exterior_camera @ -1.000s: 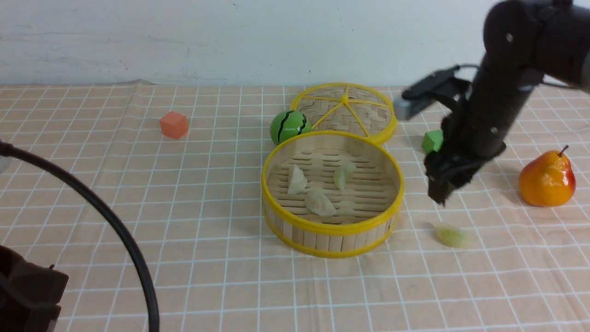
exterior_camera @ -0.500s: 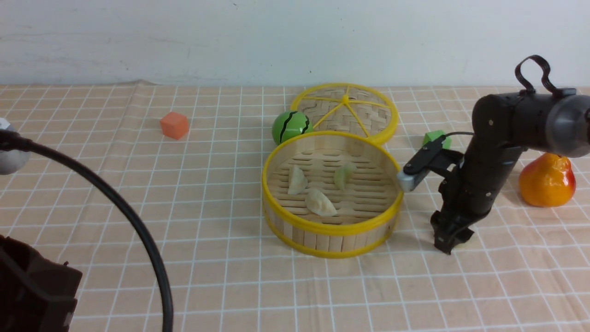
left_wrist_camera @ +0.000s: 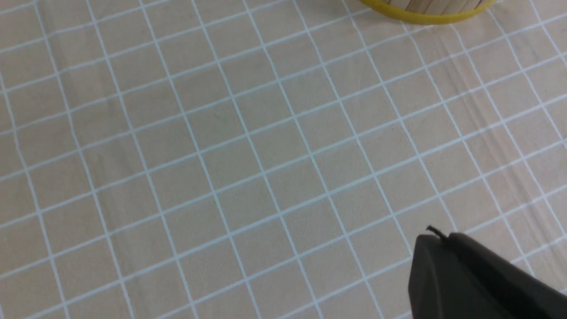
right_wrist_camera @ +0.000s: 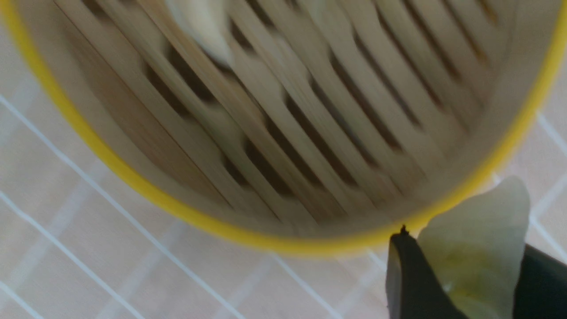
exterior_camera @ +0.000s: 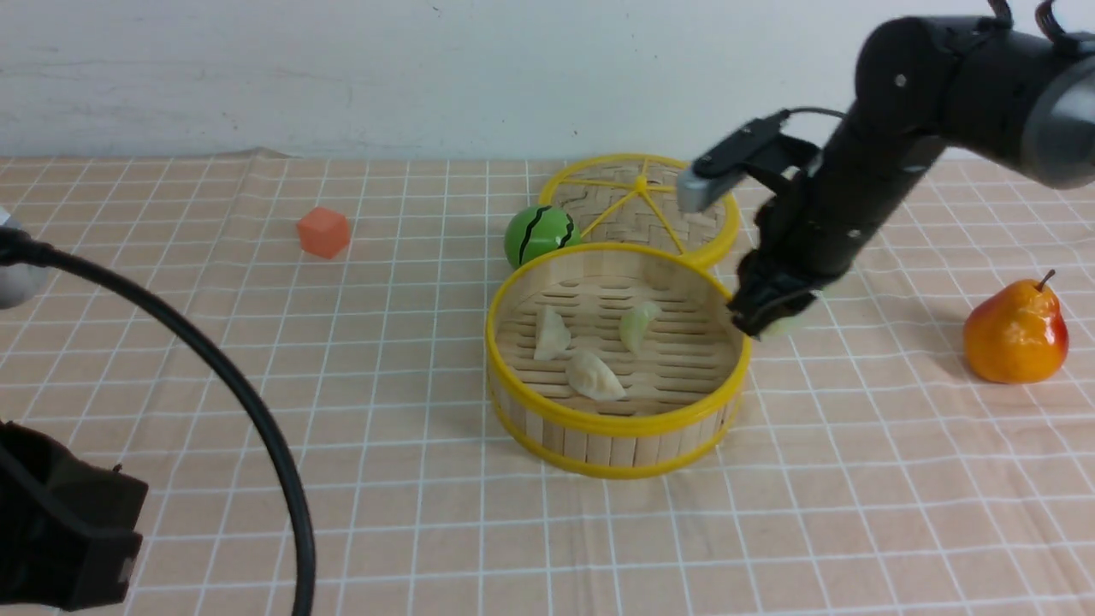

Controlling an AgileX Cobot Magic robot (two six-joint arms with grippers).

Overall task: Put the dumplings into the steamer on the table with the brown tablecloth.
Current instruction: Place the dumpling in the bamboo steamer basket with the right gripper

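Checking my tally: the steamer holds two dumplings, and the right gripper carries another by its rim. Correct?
Not quite. The front view shows three dumplings in the steamer: a left one, a green one and a near one. The right gripper does carry another dumpling by the rim.

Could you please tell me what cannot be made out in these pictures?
Left tool: cut off by the frame edge in the front and left wrist views, so open or shut is unclear.
Held dumpling: in the front view, almost all hidden by the right tool; in the right wrist view, the bottom edge cuts it.
Steamer: its floor is motion-blurred in the right wrist view.
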